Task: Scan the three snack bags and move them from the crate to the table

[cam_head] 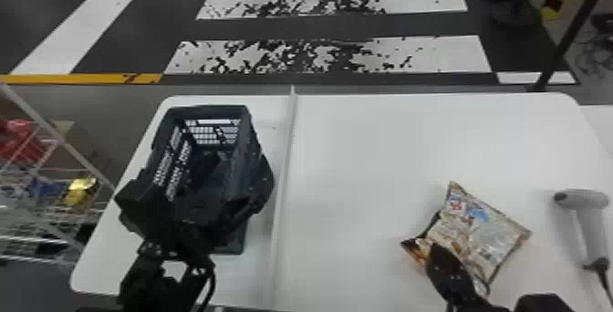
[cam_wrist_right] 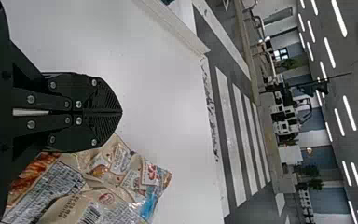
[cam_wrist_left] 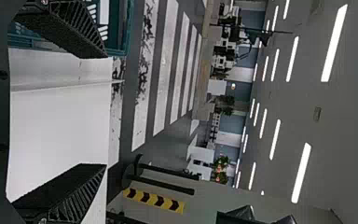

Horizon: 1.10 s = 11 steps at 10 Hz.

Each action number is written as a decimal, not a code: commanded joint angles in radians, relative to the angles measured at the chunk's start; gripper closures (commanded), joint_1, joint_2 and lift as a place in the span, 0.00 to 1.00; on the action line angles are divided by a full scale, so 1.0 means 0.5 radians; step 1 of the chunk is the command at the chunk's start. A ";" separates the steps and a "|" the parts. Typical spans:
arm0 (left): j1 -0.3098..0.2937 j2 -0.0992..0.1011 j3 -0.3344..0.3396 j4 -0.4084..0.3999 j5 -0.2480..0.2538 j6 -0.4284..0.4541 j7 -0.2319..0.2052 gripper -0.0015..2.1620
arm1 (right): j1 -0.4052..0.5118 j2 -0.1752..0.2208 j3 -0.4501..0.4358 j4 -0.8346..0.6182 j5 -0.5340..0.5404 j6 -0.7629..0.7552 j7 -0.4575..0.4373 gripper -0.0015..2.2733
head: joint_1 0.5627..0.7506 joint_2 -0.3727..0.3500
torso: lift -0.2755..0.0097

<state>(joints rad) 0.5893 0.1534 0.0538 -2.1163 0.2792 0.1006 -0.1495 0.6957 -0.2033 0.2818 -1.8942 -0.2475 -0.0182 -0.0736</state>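
Observation:
The dark crate (cam_head: 248,128) stands on the left of the white table (cam_head: 365,151); its inside is too dark to make out any bag. Over its near end my left gripper (cam_head: 196,197) is spread wide. In the left wrist view the left gripper (cam_wrist_left: 105,111) holds nothing, with the crate's rim (cam_wrist_left: 127,28) beside one finger. One snack bag (cam_head: 492,233) lies on the table at the right. My right gripper (cam_head: 437,248) is at its left part, and in the right wrist view the right gripper (cam_wrist_right: 121,112) is shut on nothing, beside the bag (cam_wrist_right: 107,196).
A white handheld scanner (cam_head: 588,229) stands at the table's right, its cable running toward the front edge. A raised white strip (cam_head: 285,160) crosses the table between crate and bag. At far left is a wire rack (cam_head: 50,215) with colourful packages.

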 commanded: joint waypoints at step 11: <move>-0.004 -0.003 -0.022 0.033 0.003 -0.006 -0.032 0.02 | 0.057 0.020 -0.232 0.082 -0.119 0.281 -0.117 0.96 | 0.70 0.62 | 0.75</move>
<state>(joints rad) 0.5872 0.1518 0.0442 -2.0995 0.2807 0.0983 -0.1657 0.7233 -0.1953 0.1752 -1.8531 -0.3025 0.1227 -0.1316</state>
